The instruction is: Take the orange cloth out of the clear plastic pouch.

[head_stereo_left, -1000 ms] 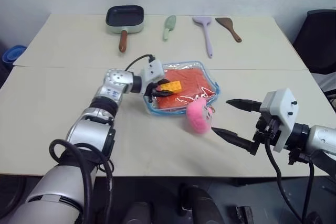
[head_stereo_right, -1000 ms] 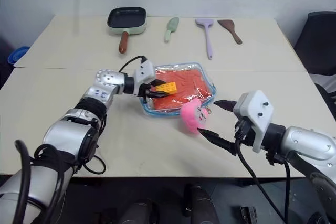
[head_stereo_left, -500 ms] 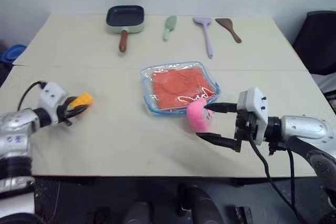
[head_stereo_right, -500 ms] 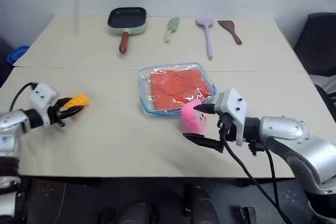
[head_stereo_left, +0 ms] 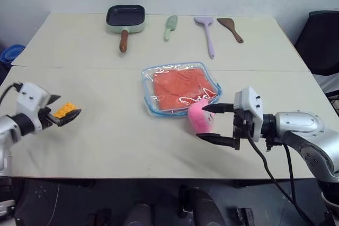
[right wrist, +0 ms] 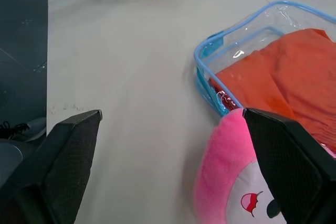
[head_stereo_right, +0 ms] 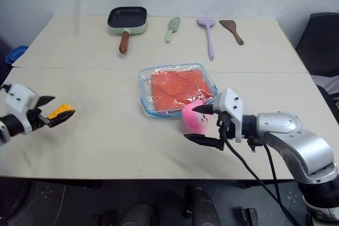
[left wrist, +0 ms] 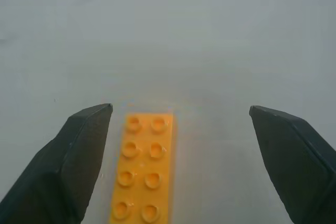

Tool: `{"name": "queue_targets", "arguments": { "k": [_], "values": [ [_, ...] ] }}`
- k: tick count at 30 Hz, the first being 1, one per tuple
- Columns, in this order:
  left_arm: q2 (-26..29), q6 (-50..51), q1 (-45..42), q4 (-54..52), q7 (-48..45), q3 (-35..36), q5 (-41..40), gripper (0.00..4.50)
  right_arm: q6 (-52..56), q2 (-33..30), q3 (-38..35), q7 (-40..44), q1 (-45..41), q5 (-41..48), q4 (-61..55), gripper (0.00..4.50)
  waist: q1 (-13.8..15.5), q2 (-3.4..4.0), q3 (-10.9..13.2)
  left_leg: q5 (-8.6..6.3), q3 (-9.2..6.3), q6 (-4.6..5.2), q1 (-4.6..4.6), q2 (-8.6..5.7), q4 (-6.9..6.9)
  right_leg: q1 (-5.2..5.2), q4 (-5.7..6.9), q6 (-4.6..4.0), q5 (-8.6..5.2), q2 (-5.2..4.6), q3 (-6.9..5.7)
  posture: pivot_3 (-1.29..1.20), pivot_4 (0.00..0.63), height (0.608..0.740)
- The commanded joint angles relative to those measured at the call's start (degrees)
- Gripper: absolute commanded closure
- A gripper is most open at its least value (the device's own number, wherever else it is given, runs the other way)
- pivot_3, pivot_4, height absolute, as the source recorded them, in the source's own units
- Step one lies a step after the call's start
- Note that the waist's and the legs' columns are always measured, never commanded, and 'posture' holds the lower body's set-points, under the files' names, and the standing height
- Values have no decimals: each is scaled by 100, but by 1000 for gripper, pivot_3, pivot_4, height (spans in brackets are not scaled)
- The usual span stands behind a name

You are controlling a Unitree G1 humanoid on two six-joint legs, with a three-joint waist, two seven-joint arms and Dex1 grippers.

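Surface: pale beige table [head_stereo_left: 159, 141] against a plain light wall; a seam runs across it behind the pouch.

Left gripper [head_stereo_left: 62, 114], far out at the left side of the table: jaws stand wide apart. The small yellow brick [left wrist: 140, 167] lies between the fingers close beside one of them, well clear of the other. Whether it still touches that finger cannot be told. Judged as just let go, or about to drop.

Right gripper [head_stereo_left: 216, 124]: jaws apart, pointing left across the table, hovering by the pink plush toy [head_stereo_left: 201, 116]. Not closed on it; one finger crosses over the toy, the other is off to its near side.

Outward: the plush rests at the near right corner of the clear plastic pouch [head_stereo_left: 150, 101], touching or overlapping its blue trim. The orange cloth [head_stereo_left: 180, 86] lies flat inside the pouch, filling most of it. Pouch at table centre.

Far edge: a small pan [head_stereo_left: 125, 18], a green scoop [head_stereo_left: 170, 26], a lilac spatula [head_stereo_left: 206, 31], a brown spatula [head_stereo_left: 231, 28]. All well apart from the work.

Risks, as judgement:
- Closing on the plush could catch the pouch trim with it, dragging pouch and cloth sideways.
- Brick sits near the table's left edge; it may bounce or slide off.
- Cloth nearly as wide as the pouch, so pulling it with nothing pinning the pouch would likely lift both together.
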Motion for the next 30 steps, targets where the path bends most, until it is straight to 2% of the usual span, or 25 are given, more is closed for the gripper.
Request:
{"name": "queue_targets", "arguments": {
  "k": [1,3,6,8,11,14,17,22,25,30],
  "values": [
    [303,445,-631,-908,-719,-318,-845,40,-28,-113,-419,27,81,119,-215,0,46,0,0,0,-3,0,-1,-1,1,1,-6,0,0,-1,-2,0,150,740],
    [266,464,-1105,-1082,-870,-953,-801,40,-6,-131,-501,-3,120,122,-263,0,79,3,0,0,-9,0,0,-9,3,10,-12,1,1,-7,-5,0,150,740],
    [-237,-151,-1932,-1132,-1351,-2513,-184,40,18,-147,-667,-136,251,95,-442,0,76,11,-4,2,2,2,7,-15,2,19,-7,8,4,-3,3,0,150,740],
    [-477,-498,-2230,-966,-1525,-3069,129,40,50,-140,-727,-222,299,112,-539,0,45,11,-3,3,12,2,4,-17,3,17,-3,9,5,3,7,0,150,740],
    [-785,-1590,-2563,-205,-1787,-3859,915,40,161,-120,-855,-391,433,204,-811,0,-46,8,-2,5,28,-6,-2,-11,0,10,-1,8,5,20,21,0,150,740],
    [-1234,-2612,-3070,871,-1633,-4362,1610,40,279,-103,-1040,-620,651,313,-1137,0,-60,8,-2,10,36,-20,2,-4,-4,7,1,-5,3,31,27,0,150,740],
    [-1631,-3369,-3469,1650,-1326,-4510,2047,40,383,-125,-1235,-799,842,450,-1390,0,15,8,-2,16,34,-20,10,-8,2,8,-4,-9,4,25,23,0,150,740],
    [-2044,-3949,-3665,2338,-1282,-4496,2147,40,509,-147,-1472,-1043,1084,624,-1656,0,38,8,-2,15,24,-12,8,-8,1,6,11,-3,8,18,21,0,150,740],
    [-2114,-4118,-3647,2530,-1380,-4434,2107,589,545,-158,-1529,-1132,1157,679,-1724,0,34,7,-2,14,23,-10,8,-8,1,6,9,-2,9,18,20,0,150,740],
    [-2094,-4351,-3598,2707,-1475,-4379,2107,2078,545,-210,-1556,-1154,1230,690,-1723,0,39,7,-2,13,21,-7,9,-9,1,7,8,-2,9,15,18,0,150,740]
  ]
}}
